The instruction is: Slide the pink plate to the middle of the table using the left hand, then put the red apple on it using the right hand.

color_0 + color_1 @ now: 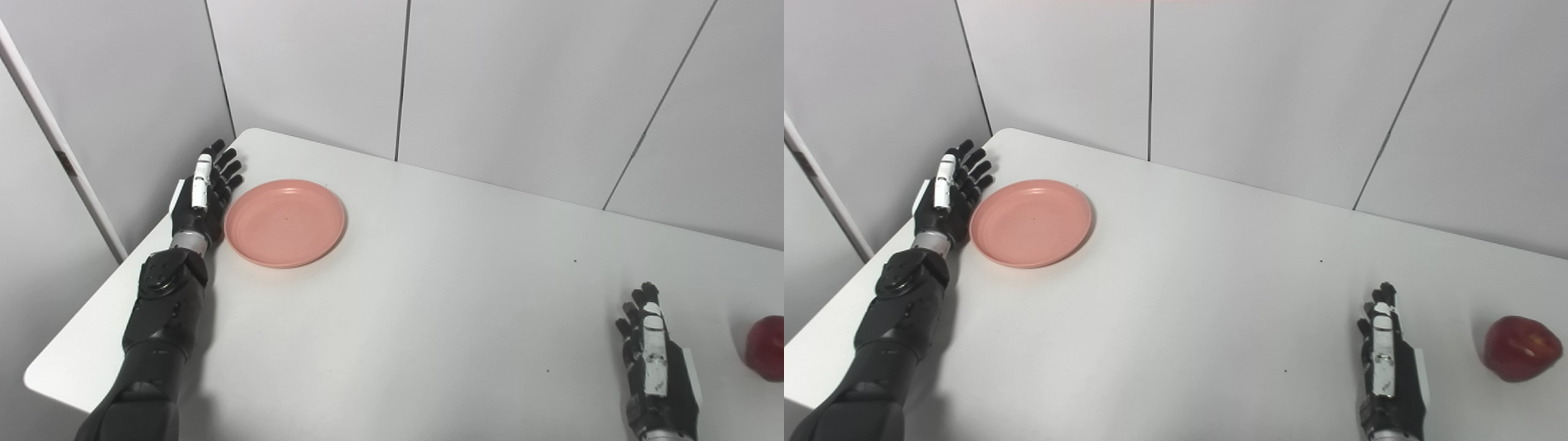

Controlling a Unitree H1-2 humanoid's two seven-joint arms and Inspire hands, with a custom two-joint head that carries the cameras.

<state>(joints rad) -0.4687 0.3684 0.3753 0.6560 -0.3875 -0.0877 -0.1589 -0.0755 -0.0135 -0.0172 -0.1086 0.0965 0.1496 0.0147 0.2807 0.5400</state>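
A: Where does the round, shallow pink plastic plate (285, 222) sit?

B: Far-left corner area of the white rectangular table (429, 294), flat, nothing on it. Well short of the middle. So the slide has, by my reading, not really begun.

A: And the left hand (202, 196)?

B: Just beside the plate's outer rim, on the side away from centre. Fingers (228, 168) extended and spread, holding nothing. Palm side faces the plate; touching or a hair apart, cannot tell. Forearm runs up along the table's left edge, wrist straight. That placement makes sense for pushing: the flat of the hand behind the rim, the table centre on the other side.

A: The glossy dark red apple (1522, 348)?

B: Near the right edge, resting on the table, well apart from the plate.

A: Right hand (1387, 367)?

B: Low over the near-right table, fingers straight and pointing away, empty. Apple lies just to its outer side, not touched. Looks like waiting, parked close to the fruit for its turn.
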